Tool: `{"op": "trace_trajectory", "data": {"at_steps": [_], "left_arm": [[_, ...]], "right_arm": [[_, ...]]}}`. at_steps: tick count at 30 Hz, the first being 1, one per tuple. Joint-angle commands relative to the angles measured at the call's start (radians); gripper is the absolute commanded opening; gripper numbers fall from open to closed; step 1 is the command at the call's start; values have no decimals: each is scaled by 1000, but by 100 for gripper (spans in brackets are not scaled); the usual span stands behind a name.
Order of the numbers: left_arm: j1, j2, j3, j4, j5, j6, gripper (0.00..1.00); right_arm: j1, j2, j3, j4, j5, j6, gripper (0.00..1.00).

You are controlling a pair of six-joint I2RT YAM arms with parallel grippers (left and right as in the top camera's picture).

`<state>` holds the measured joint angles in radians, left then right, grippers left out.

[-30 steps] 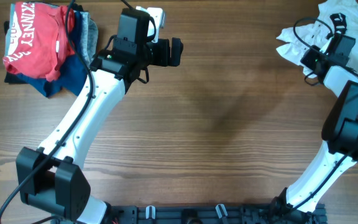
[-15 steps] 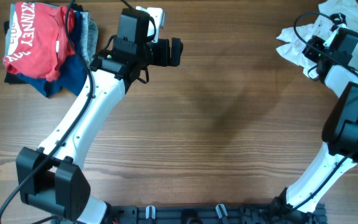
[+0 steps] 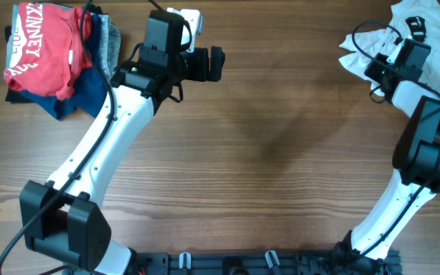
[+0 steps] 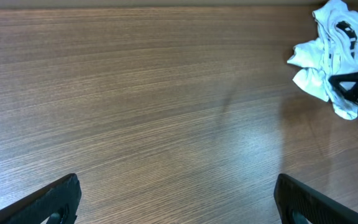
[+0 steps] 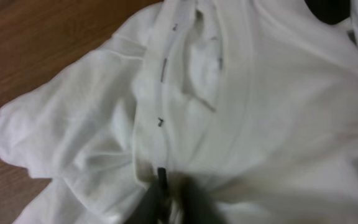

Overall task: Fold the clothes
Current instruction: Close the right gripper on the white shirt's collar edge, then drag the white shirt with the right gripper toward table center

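The clothes, a crumpled white T-shirt, lie bunched at the table's far right corner, with a black neck label showing on top. They also show at the right edge of the left wrist view as the T-shirt. My right gripper is at the shirt's left lower edge. In the right wrist view white fabric fills the frame, and the right gripper is shut with folds gathered into its dark fingers. My left gripper hovers open over bare wood, far left of the shirt, with nothing between its fingers.
A red T-shirt with white lettering lies on navy and grey folded garments at the far left corner. The wooden table stretches between the two arms. A black cable loops over the right wrist.
The right gripper has gone from partly open to shut on the shirt's fabric and shifted slightly left at the shirt's edge. The left arm has not moved.
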<state>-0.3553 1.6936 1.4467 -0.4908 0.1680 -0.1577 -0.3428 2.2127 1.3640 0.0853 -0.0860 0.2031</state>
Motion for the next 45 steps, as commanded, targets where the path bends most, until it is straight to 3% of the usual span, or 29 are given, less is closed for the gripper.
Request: {"op": "trace_trajectory", "data": {"at_steps": [1, 12, 19, 27, 37, 45], "left_arm": [[0, -10, 12, 1, -10, 16, 100], [26, -24, 13, 13, -24, 15, 100], [100, -101, 13, 13, -24, 16, 100], [204, -220, 12, -5, -24, 17, 100], [308, -224, 12, -121, -40, 20, 100], [371, -224, 12, -143, -39, 20, 100]], "right_arm": [[5, 8, 16, -58, 26, 18, 4], [10, -215, 183, -392, -114, -30, 4], [90, -344, 229, -543, -216, -93, 4], [346, -384, 229, -654, -341, -124, 4], [791, -376, 229, -706, -272, -152, 4], [917, -363, 229, -697, -273, -151, 4]]}}
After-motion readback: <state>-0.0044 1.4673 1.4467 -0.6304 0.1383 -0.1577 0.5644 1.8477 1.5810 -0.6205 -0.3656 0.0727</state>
